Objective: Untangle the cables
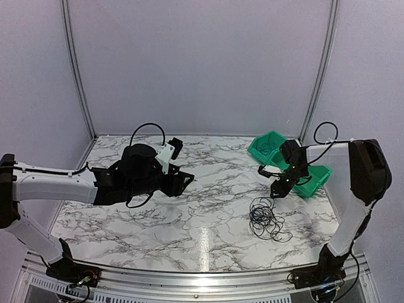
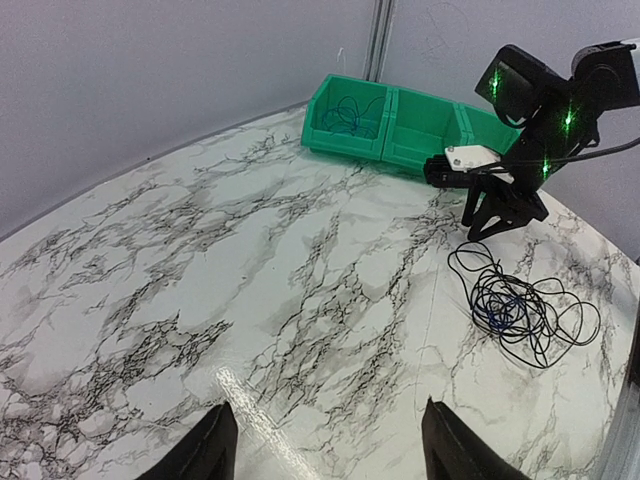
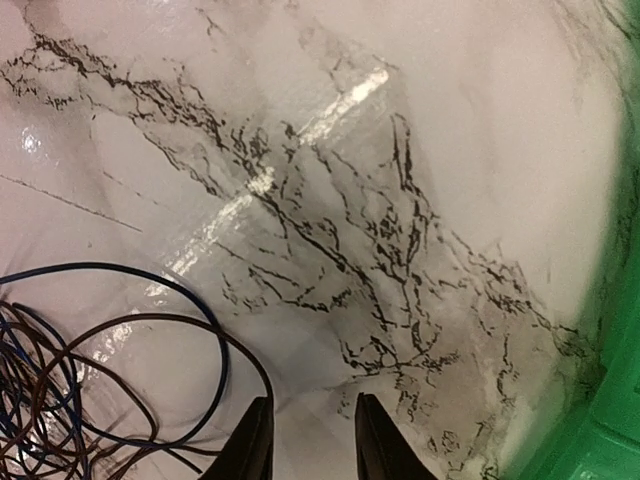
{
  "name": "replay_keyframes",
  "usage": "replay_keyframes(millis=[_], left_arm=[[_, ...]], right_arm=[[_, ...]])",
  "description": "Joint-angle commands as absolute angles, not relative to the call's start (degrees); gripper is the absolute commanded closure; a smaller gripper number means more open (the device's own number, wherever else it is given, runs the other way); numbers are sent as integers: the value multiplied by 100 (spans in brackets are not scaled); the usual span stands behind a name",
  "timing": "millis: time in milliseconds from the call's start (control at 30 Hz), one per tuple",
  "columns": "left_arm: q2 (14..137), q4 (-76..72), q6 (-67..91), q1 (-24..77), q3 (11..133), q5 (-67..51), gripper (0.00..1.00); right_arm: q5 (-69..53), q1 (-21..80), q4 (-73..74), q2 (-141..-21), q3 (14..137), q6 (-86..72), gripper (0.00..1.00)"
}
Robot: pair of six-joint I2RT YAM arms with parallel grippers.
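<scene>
The cables (image 1: 268, 219), a loose tangle of thin black wire loops around a small blue coil, lie on the near right part of the white, grey-veined marble-pattern table (image 1: 208, 189). They are near the row of green plastic bins (image 2: 345, 148) but apart from it. The far-left bin holds a thin bluish wire coil (image 2: 345, 110).

The step in hand is judged to be a first pick from the tangle by the right arm. The grasp is best placed on a single outer loop at the far edge, where strands lie separate, not on the dense blue centre. The wire is very thin, so the jaws should close fully. A slow lift away from the pile should let the other loops slip off rather than tighten. The left arm could pin the remainder.

The right gripper (image 1: 278, 189) hangs just beyond the far edge of the tangle, pointing down at the table, one finger right at an outer loop. Its jaws are parted by a narrow gap and hold nothing. The right arm rises from the near right corner and reaches left with its elbow high.

The left gripper (image 1: 185, 182) is well apart to the left, spread wide and empty, with its forearm roughly level and pointing right.
</scene>
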State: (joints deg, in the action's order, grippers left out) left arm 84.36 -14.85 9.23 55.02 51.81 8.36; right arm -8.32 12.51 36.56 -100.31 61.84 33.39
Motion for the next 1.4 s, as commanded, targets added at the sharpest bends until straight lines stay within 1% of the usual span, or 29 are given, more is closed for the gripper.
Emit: replay_keyframes(millis=[0,133,400,633,800,867,900,967,1167,1267,1367], left_arm=[[8505,-1381,921,5493,5423,789,34],[8516,-1365,914,5493,5434,800,34],[8506,-1329,909,5497,5458,789,34],[8506,-1302,916,5502,5482,765,34],[8524,-1271,913,5502,5501,772,34],[8539,-1249,910,5502,5517,781,34],[8564,-1212,914,5502,5547,789,34],[8598,-1154,914,5502,5581,787,34],[8680,-1037,910,5508,5671,783,34],[8683,-1037,914,5510,5677,789,34],[8678,-1039,886,5511,5669,783,34]], right_arm=[[-1375,1196,4158,-10351,6459,3006,73],[-1732,1202,4369,-10523,6574,2887,76],[-1794,1178,4531,-10371,6606,2693,66],[-2226,1174,4735,-10416,6596,2631,65],[-2614,1174,4845,-10516,6713,2642,72],[-2543,1177,4821,-10458,6732,2622,78],[-2431,1178,4808,-10401,6725,2612,85],[-2400,1180,4799,-10359,6700,2610,89],[-2376,1165,4743,-10178,6688,2571,95],[-2384,1152,4686,-10122,6712,2558,100],[-2471,1151,4622,-9991,6755,2602,100]])
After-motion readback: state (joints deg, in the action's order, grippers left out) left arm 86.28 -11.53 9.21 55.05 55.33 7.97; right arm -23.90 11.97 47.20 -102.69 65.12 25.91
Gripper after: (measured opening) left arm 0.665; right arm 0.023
